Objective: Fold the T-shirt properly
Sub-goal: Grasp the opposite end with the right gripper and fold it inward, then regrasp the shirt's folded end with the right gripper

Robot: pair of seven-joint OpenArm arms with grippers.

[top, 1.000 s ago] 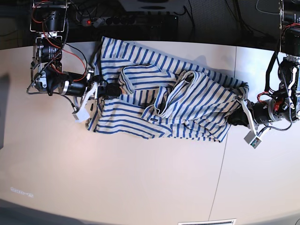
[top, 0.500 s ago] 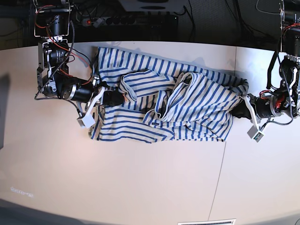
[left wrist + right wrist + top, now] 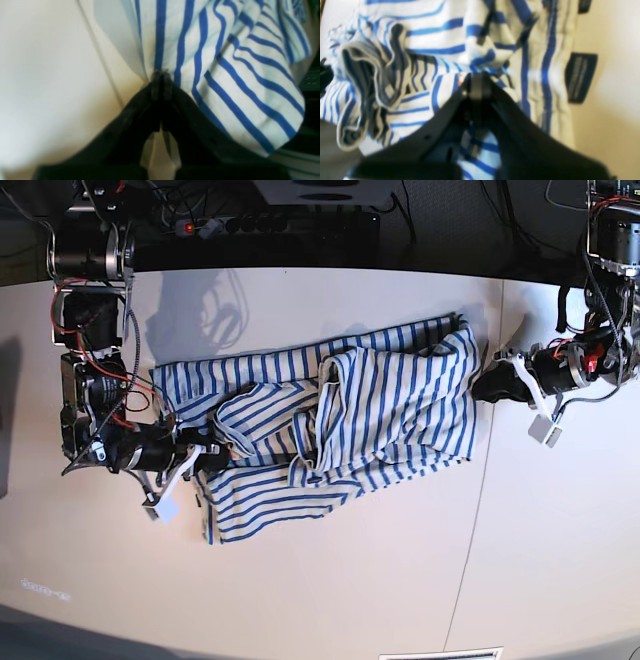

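The T-shirt, white with thin blue stripes, lies crumpled across the middle of the table in the base view. My right gripper is at its left end, shut on a fold of fabric. In the right wrist view the gripper pinches the shirt beside a small orange mark, and the dark label shows at the right. My left gripper is shut on the shirt's right edge. In the left wrist view it pinches the striped cloth, which hangs lifted off the table.
The white table has a seam running front to back right of the shirt. A power strip and cables lie along the dark back edge. Both arm bases stand at the back corners.
Both grippers have kept their hold. The right gripper moved toward the front of the table, and the left gripper moved back and inward. The shirt turned, its left end forward and its right end back, and bunched shorter.
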